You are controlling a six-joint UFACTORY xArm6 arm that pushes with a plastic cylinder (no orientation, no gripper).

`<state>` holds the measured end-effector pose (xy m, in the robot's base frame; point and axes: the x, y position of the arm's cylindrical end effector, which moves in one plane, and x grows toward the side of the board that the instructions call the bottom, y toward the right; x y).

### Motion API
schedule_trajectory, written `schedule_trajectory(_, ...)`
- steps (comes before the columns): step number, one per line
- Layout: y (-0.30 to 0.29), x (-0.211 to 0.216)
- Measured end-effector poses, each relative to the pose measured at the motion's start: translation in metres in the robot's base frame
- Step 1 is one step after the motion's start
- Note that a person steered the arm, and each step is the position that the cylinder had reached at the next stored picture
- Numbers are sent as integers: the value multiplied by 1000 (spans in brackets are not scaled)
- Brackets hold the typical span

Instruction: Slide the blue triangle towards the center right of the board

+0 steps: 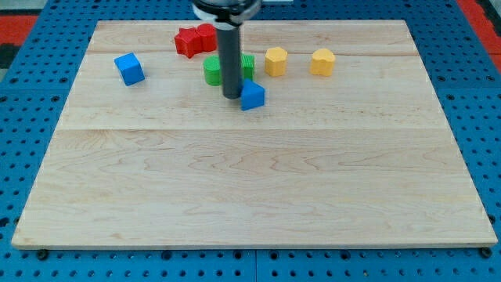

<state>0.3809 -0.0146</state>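
The blue triangle (253,95) lies on the wooden board (250,180), a little above its middle and just below the green blocks. My tip (232,95) stands right against the triangle's left side, touching it. The dark rod rises from there and hides part of the two green blocks behind it.
A blue cube (129,68) sits at the upper left. Two red blocks (195,39) lie at the top. A green cylinder (212,70) and a green block (246,66) stand behind the rod. Two yellow blocks (275,60) (322,61) sit to their right.
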Motion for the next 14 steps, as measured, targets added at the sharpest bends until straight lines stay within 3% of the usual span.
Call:
schedule_trajectory(1, 45, 11)
schedule_trajectory(4, 98, 44)
schedule_trajectory(5, 95, 45)
schedule_trajectory(6, 62, 21)
schedule_trajectory(7, 99, -15)
schedule_trajectory(8, 141, 6)
schedule_trajectory(11, 148, 26)
schedule_trajectory(12, 140, 26)
schedule_trajectory(14, -66, -1)
